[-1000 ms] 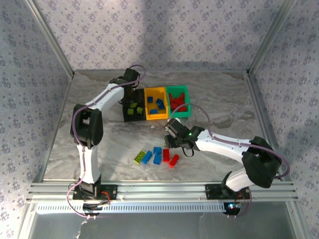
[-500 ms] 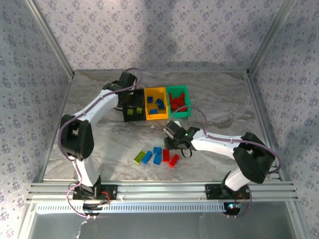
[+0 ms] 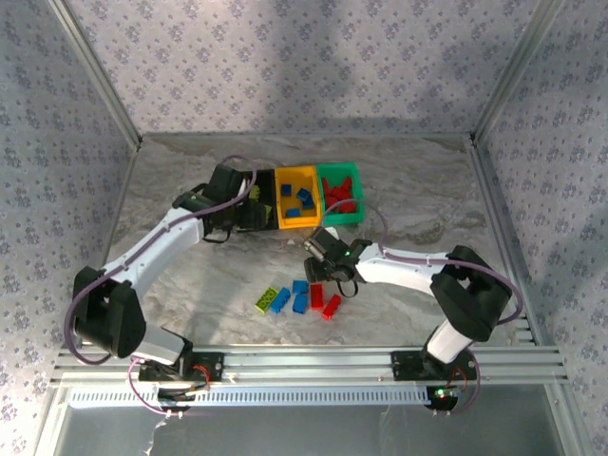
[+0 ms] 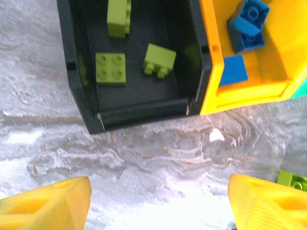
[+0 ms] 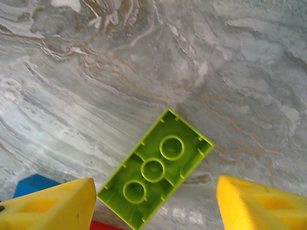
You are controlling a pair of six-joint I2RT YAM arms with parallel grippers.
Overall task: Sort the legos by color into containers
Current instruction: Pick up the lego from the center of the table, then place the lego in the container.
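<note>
I found the table (image 5: pixel 144 57) smooth, with a marble-patterned, faintly glossy finish. The black bin (image 4: pixel 139 112) and orange-yellow bin (image 4: pixel 249 91) looked like shiny moulded plastic. The lime brick (image 5: pixel 156 167) was smooth, glossy plastic. The front rails (image 3: pixel 313 361) appeared brushed metal.

Soft, even light from above keeps the marbled table (image 3: pixel 427 180) bright with only faint, soft-edged shadows, a dim vertical band darkens the back wall (image 3: pixel 294 57), and in the left wrist view the table glares white between the slightly blurred yellow fingers (image 4: pixel 48 206).
</note>
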